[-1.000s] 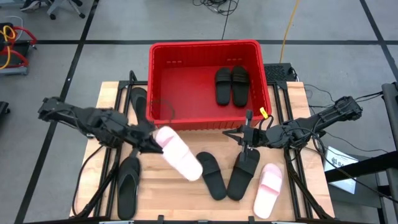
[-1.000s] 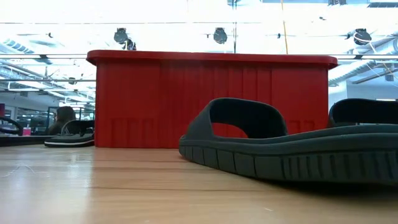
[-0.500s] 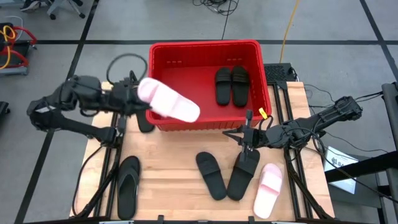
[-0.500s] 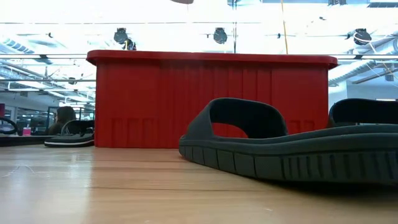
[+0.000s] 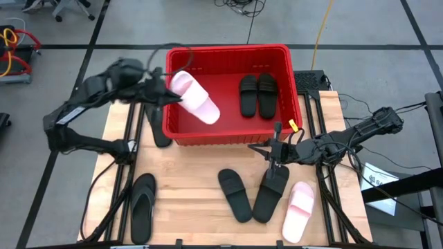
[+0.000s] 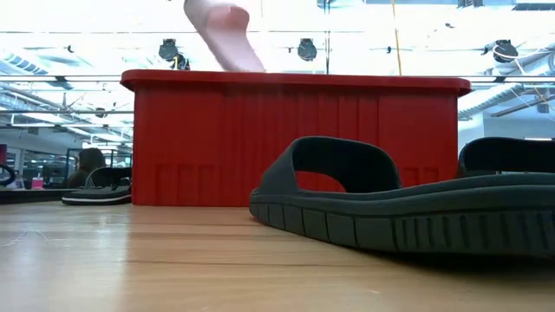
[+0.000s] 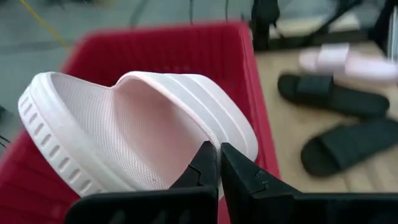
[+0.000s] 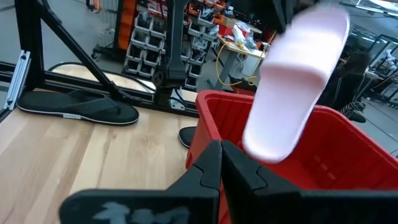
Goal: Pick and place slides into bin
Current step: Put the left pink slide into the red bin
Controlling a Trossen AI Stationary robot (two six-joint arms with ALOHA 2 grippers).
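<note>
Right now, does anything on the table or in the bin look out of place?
Nothing stands out. The left claw, shut on the pale pink slide, holds it tilted above the red bin, where two black slides lie side by side. The right claw waits shut near the black slides on the table.

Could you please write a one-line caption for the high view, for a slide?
Left gripper holds a pale pink slide over the red bin; right gripper waits, shut.
</note>
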